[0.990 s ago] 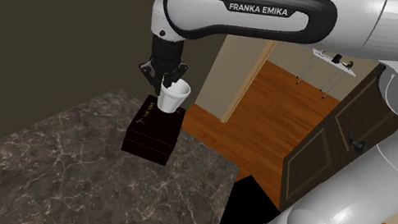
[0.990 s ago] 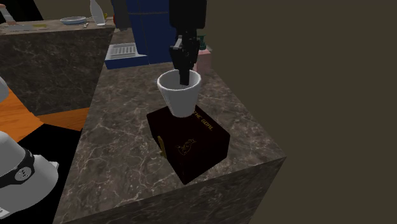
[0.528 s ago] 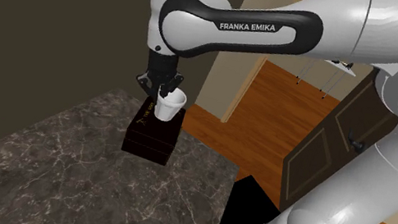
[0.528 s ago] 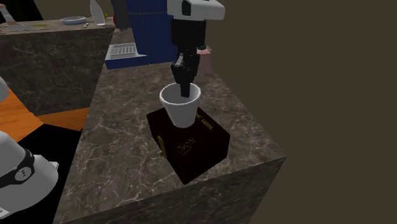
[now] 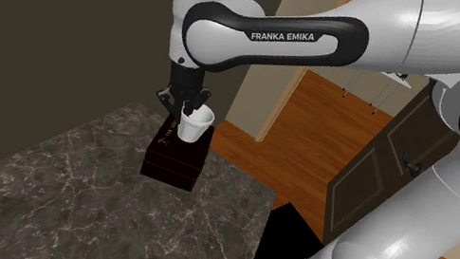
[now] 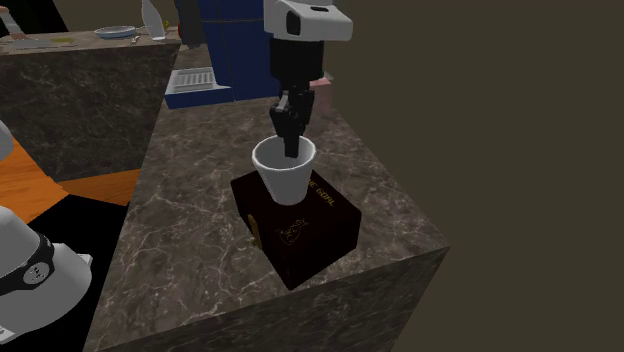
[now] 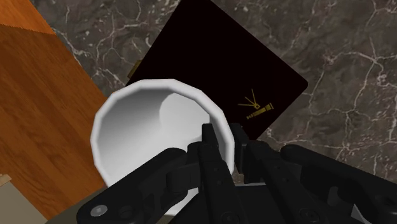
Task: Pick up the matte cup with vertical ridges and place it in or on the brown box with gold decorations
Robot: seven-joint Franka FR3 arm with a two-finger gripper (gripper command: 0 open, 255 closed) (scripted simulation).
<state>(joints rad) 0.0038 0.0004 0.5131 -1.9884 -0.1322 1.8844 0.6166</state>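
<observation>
While my hand (image 6: 291,148) grips the white cup (image 6: 283,178) by its rim, low over the dark gold-marked box (image 6: 318,232) on the desk (image 6: 195,210), I call the pick done, with only set-down and release left.

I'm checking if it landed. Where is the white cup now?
In the second exterior view's middle, the white cup hangs from the end effector, pinched by its rim, above the dark box on the marble counter.
</observation>
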